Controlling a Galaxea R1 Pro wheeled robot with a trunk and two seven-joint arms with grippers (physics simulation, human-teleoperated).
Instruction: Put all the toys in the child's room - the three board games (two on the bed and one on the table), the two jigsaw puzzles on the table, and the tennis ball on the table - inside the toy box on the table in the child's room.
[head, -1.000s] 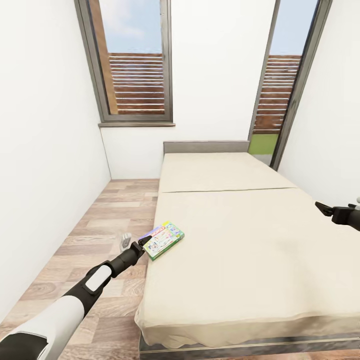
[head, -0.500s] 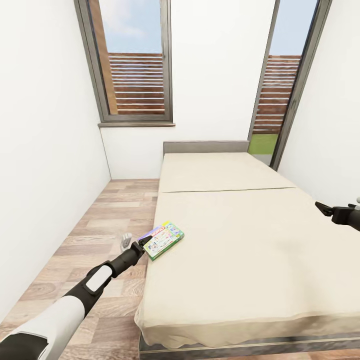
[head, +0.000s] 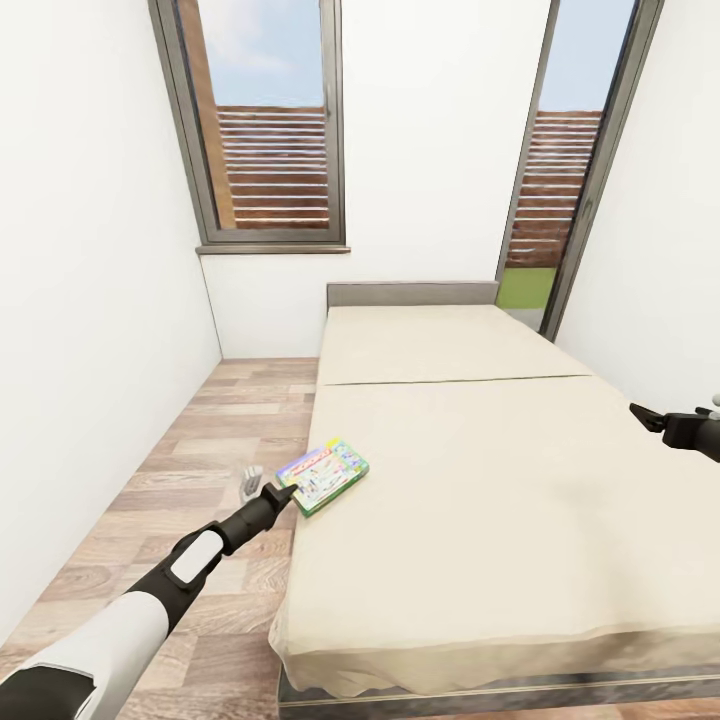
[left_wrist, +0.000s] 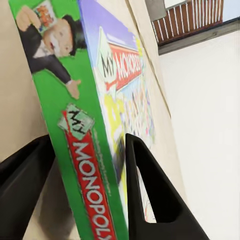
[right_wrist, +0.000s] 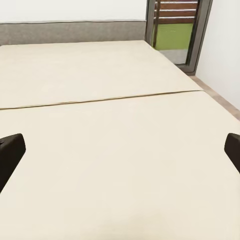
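The bed (head: 480, 470) takes up most of this narrow white-walled room, a low wide thing with a plain beige sheet, a dark grey frame and a grey headboard (head: 412, 293) pushed against the far wall. A seam runs across the sheet partway down. Wood-plank floor (head: 215, 430) runs along the bed's left side, and two tall dark-framed windows (head: 265, 130) look out on brown slatted fencing, with a strip of green showing low in the right one. Near the bed's left edge lies one board game (head: 323, 476), a flat green-edged box with a colourful picture on top; in the left wrist view its green side reads "MONOPOLY" beside a cartoon man in a top hat (left_wrist: 75, 125). The left gripper (head: 284, 491) reaches in from the floor side, right at the near corner of that box. Its jaws stand one on each side of the box's thickness, one against the picture face and one behind the underside, set close around the edge; whether they are truly pinching it or only bracketing it I cannot tell. The box looks to rest on the sheet. The right gripper (head: 640, 415) hangs above the bed's right side, its jaws spread wide apart (right_wrist: 120, 150) with only bare sheet between them, touching nothing.
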